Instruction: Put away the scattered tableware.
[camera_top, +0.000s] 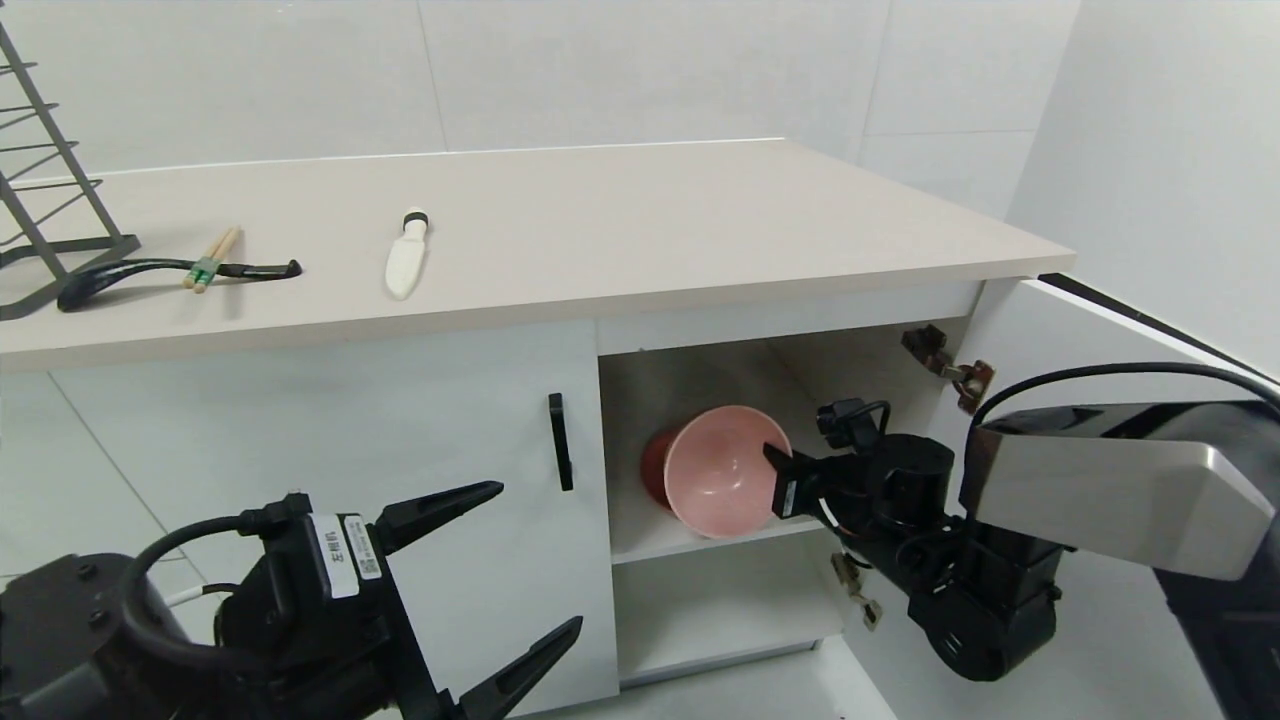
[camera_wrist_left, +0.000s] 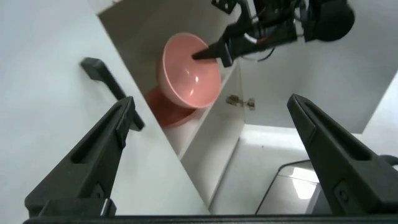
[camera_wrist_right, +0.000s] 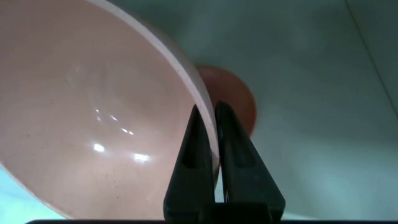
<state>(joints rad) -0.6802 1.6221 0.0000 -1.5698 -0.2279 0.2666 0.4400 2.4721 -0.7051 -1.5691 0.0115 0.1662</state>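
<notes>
A pink bowl is tipped on its side in the open cabinet, its hollow facing out, low over the upper shelf. My right gripper is shut on its rim, one finger inside and one outside. A darker red bowl sits behind it. On the counter lie a black ladle, chopsticks and a white knife. My left gripper hangs open and empty before the closed door.
The left cabinet door with its black handle is closed. The right door stands swung open beside my right arm. A black wire rack stands at the counter's far left. A lower shelf lies beneath the bowls.
</notes>
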